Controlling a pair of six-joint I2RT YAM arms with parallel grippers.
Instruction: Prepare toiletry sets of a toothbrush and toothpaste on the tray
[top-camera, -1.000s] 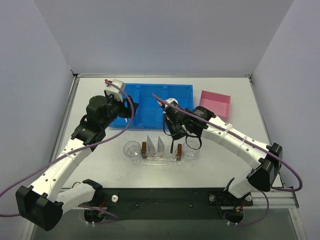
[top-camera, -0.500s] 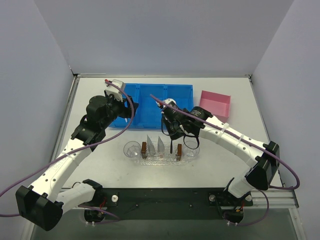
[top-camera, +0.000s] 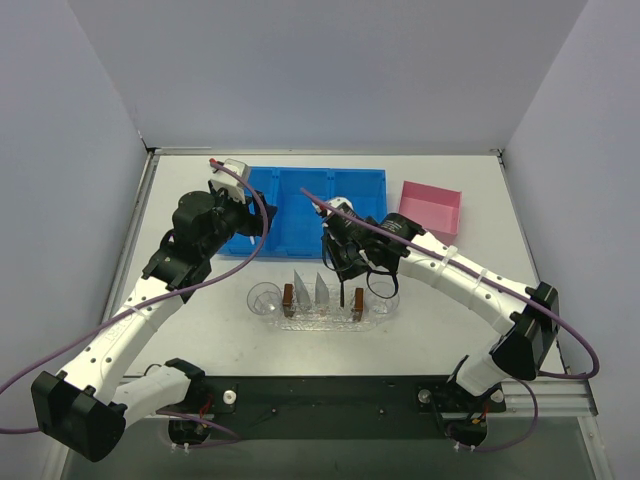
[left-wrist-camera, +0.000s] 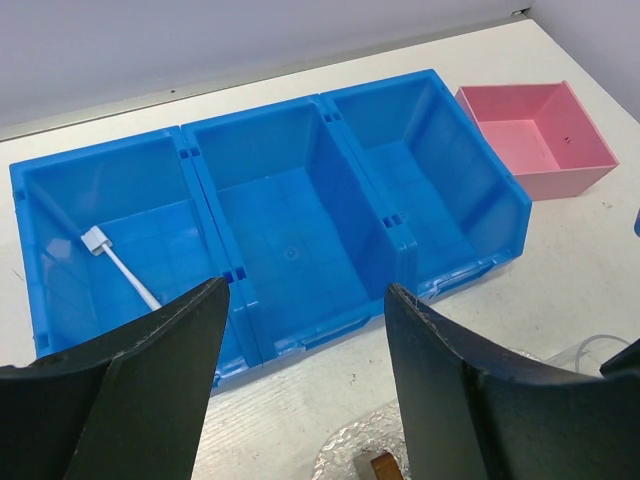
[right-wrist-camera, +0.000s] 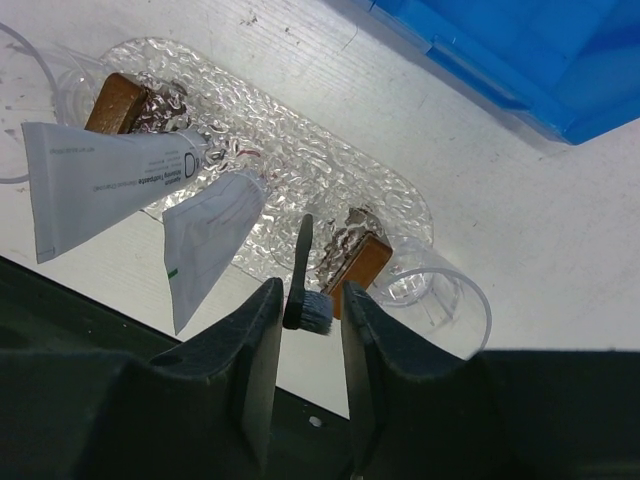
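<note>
The clear glittery tray lies in front of the blue bin. Two silvery-white toothpaste tubes stand in it, crimped ends up. A black toothbrush stands upright in the tray, head up. My right gripper is open around that head, with a thin gap at the bristles. A white toothbrush lies in the bin's left compartment. My left gripper hovers wide open and empty above the bin's front edge.
The blue three-compartment bin sits behind the tray, a pink box to its right. Two brown blocks sit in the tray. Clear cups stand at its ends.
My right gripper's jaws have parted from the black toothbrush head and the arm has shifted slightly left. The left arm has stayed still.
</note>
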